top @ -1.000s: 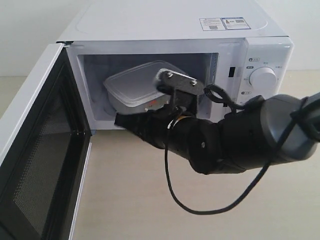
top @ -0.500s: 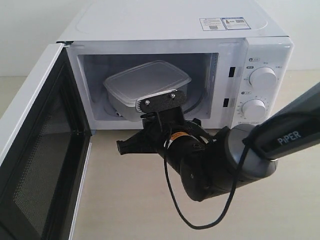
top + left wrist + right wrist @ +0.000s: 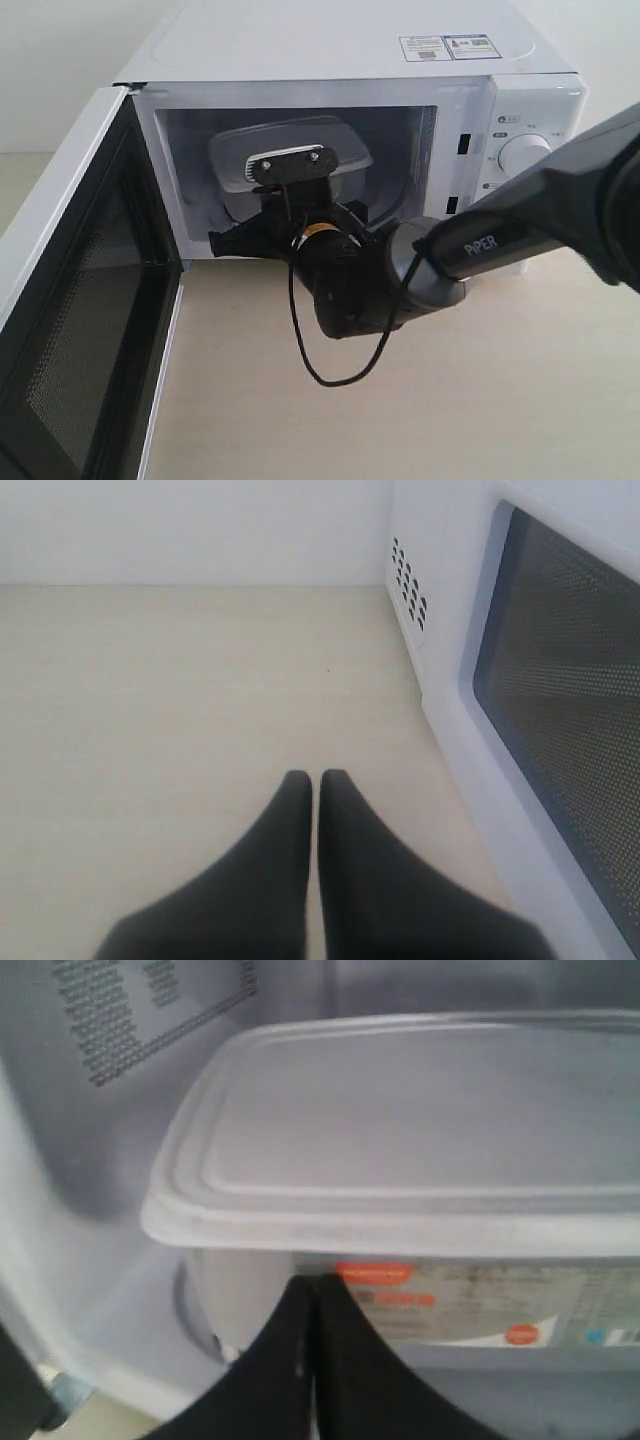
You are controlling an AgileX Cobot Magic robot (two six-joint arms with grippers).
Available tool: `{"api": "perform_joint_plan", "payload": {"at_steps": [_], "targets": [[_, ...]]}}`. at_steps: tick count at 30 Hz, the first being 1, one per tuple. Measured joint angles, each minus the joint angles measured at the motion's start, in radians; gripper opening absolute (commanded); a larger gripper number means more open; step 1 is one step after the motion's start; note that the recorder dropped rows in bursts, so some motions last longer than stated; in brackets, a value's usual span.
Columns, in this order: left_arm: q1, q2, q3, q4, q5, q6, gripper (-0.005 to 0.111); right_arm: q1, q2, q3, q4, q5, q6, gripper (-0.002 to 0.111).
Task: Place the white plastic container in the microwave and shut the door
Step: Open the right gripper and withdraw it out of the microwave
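Note:
The white plastic container point(image 3: 340, 140) sits inside the open microwave point(image 3: 330, 50), lid up. In the right wrist view the container point(image 3: 420, 1130) fills the picture, with its orange label point(image 3: 372, 1272) facing me. My right gripper point(image 3: 315, 1285) is shut with nothing between its fingers, and its tips rest against the labelled side just under the lid's rim. In the exterior view the wrist camera bracket point(image 3: 290, 165) hides those tips. The door point(image 3: 80, 300) stands wide open on the left. My left gripper point(image 3: 316, 780) is shut and empty over the table, beside the door point(image 3: 570, 680).
The right arm point(image 3: 520, 225) reaches in from the right across the microwave's control panel, where one dial point(image 3: 525, 155) shows. A loose black cable point(image 3: 310, 350) hangs below the wrist. The beige table point(image 3: 400, 420) lies in front.
My right gripper let the tilted container down, drew back and low, then rose to the cavity mouth, shut, against the container's front. The container now lies flat and farther back.

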Motion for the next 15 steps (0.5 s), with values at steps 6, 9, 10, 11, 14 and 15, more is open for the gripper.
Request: {"api": "perform_joint_plan", "payload": {"at_steps": [6,9,10,11,14,15], "targets": [[0.000,0.000,0.000,0.000,0.000,0.000,0.004,-0.044,0.010,-0.100,0.027,0.077,-0.018,0.000],[0.000,0.000,0.000,0.000,0.000,0.000,0.004,-0.046,0.010,-0.107,0.027,0.136,-0.026,0.000],[0.000,0.000,0.000,0.000,0.000,0.000,0.004,-0.046,0.010,-0.107,0.027,0.155,-0.028,0.000],[0.000,0.000,0.000,0.000,0.000,0.000,0.004,-0.039,0.010,-0.103,0.027,0.175,-0.030,0.000],[0.000,0.000,0.000,0.000,0.000,0.000,0.004,-0.010,-0.010,-0.069,0.043,0.177,-0.047,0.000],[0.000,0.000,0.000,0.000,0.000,0.000,0.004,0.004,-0.036,-0.043,0.063,0.177,-0.073,0.000]]}}
